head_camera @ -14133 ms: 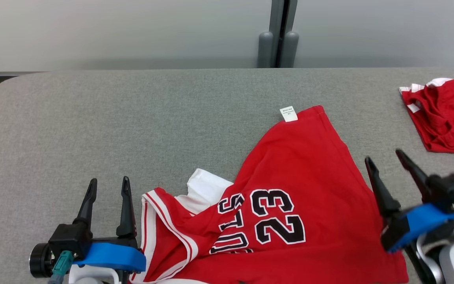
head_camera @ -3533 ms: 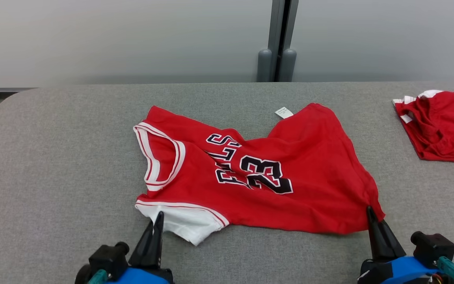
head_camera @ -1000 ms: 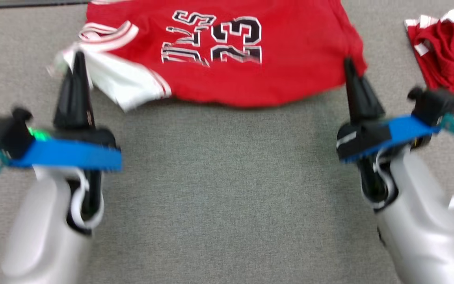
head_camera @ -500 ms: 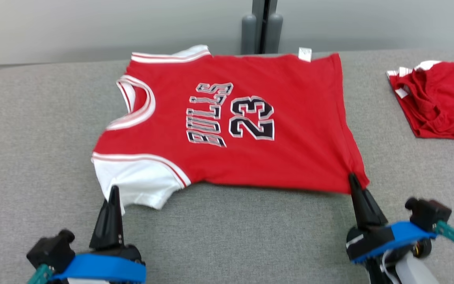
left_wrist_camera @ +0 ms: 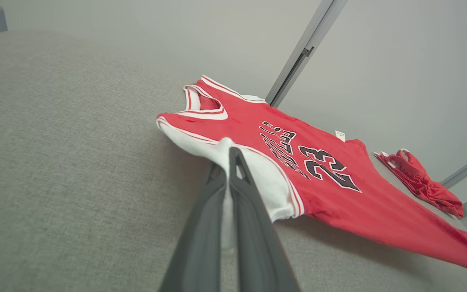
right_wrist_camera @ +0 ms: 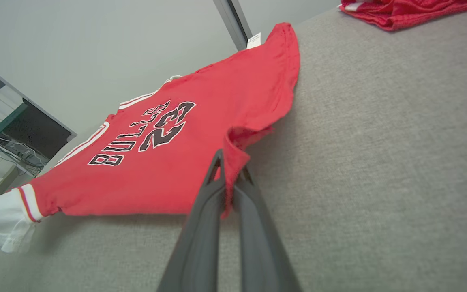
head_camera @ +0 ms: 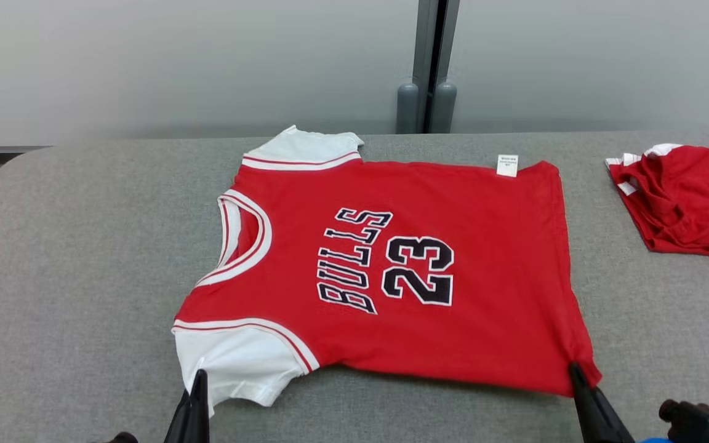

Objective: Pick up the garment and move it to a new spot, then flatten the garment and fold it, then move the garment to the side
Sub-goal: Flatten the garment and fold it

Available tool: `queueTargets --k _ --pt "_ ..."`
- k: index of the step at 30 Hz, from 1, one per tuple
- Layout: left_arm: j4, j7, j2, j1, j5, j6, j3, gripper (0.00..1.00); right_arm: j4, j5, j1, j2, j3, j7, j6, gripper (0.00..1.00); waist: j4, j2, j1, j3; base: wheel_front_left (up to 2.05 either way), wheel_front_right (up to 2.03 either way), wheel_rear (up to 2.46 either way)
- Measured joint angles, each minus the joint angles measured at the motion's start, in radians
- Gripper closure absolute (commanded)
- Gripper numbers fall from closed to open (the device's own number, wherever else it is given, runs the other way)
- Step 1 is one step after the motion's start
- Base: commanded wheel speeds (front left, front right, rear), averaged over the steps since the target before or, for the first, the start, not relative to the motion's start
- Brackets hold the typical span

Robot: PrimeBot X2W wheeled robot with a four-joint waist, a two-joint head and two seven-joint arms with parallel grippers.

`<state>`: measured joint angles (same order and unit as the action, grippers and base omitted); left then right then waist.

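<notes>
The garment (head_camera: 416, 264) is a red jersey with white sleeves and "BULLS 23" in black, spread nearly flat across the grey table, its collar toward the left. My left gripper (head_camera: 197, 383) is shut on the near white sleeve (left_wrist_camera: 233, 170), pinching its edge between the fingers. At the near right hem corner (right_wrist_camera: 233, 150), my right gripper (head_camera: 576, 372) is shut on the red fabric. The near edge of the garment (left_wrist_camera: 339, 182) hangs slightly raised between the two grips.
A second red garment (head_camera: 687, 200) lies bunched at the table's (head_camera: 84, 246) far right. A grey wall and a vertical post (head_camera: 431, 61) stand behind the far edge. Bare grey table surface lies left of and in front of the jersey.
Over the last second the jersey stayed spread on the table. Both grippers stayed shut on sleeve and hem, and the head camera shifted.
</notes>
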<state>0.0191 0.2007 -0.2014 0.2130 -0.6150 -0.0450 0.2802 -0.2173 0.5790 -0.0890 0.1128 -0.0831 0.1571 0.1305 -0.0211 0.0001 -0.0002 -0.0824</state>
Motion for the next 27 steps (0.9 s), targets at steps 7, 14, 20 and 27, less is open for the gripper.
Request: queueTargets --k 7,14,20,27 --pt "0.07 -0.032 -0.008 0.049 -0.003 -0.022 0.013 1.0 0.101 -0.033 -0.11 -0.033 0.042 -0.07 0.0 1.0 -0.014 0.0 0.0 0.014 0.0 0.0 0.0" --pt "0.065 -0.038 -0.01 0.041 -0.001 -0.019 0.025 1.0 0.119 -0.048 -0.114 -0.051 0.055 -0.104 0.0 1.0 0.004 0.0 0.0002 0.002 0.0 0.0 0.0" --pt "0.054 -0.042 -0.018 -0.021 -0.001 -0.003 0.026 1.0 0.125 -0.046 -0.083 -0.057 0.055 -0.112 0.0 1.0 0.014 0.0 0.0002 -0.013 0.0 0.0 0.0" --pt "0.009 -0.051 -0.039 -0.12 -0.001 0.03 0.02 1.0 0.124 -0.011 -0.041 -0.06 0.052 -0.129 0.0 1.0 0.019 0.0 0.0003 -0.036 0.0 0.0 0.0"
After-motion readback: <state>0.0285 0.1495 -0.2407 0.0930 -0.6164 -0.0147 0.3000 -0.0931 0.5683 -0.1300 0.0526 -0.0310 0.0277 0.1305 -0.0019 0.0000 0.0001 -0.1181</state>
